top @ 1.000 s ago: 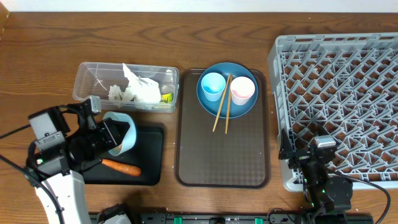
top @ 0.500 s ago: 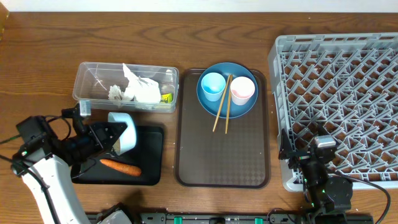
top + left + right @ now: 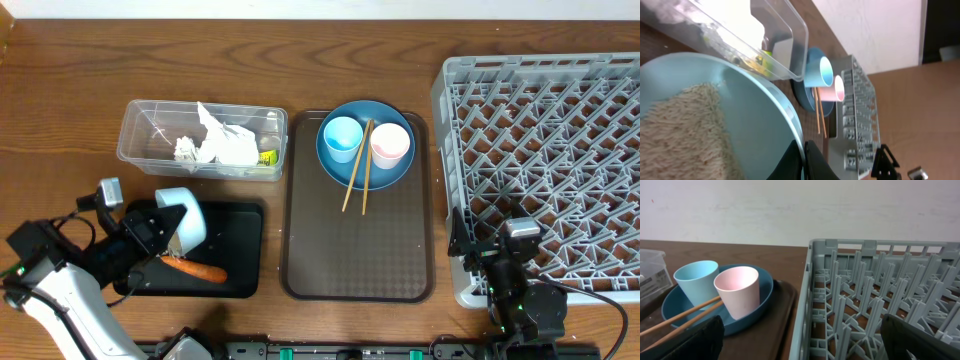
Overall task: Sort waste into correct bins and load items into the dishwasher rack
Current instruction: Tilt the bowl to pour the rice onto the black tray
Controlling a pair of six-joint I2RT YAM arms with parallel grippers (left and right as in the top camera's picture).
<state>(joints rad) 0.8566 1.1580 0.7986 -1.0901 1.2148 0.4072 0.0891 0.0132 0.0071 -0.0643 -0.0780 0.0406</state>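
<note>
- clear plastic tub (image 3: 140,135) at the table's upper left holds crumpled white napkins (image 3: 222,146); a small yellow-green wrapper (image 3: 267,157) lies at its right end, its print too small to read
- shallow black tray (image 3: 240,262) sits just below the tub; an orange carrot (image 3: 197,269) lies in it
- light blue bowl (image 3: 186,216) hangs tipped steeply over the black tray's left end; the left wrist view shows white rice (image 3: 685,127) lying inside it
- left gripper (image 3: 160,230) is clenched on the bowl's rim
- brown serving tray (image 3: 358,262) carries the dark blue plate (image 3: 385,173); on the plate stand the light blue cup (image 3: 342,136) and the pinkish-white cup (image 3: 390,145), both upright, with the wooden chopsticks (image 3: 354,186) lying between them and reaching onto the tray
- grey dishwasher rack (image 3: 560,120) at the right has only its pegs showing
- right gripper (image 3: 802,342) rests at the rack's near corner, fingers spread wide, grasping nothing
</note>
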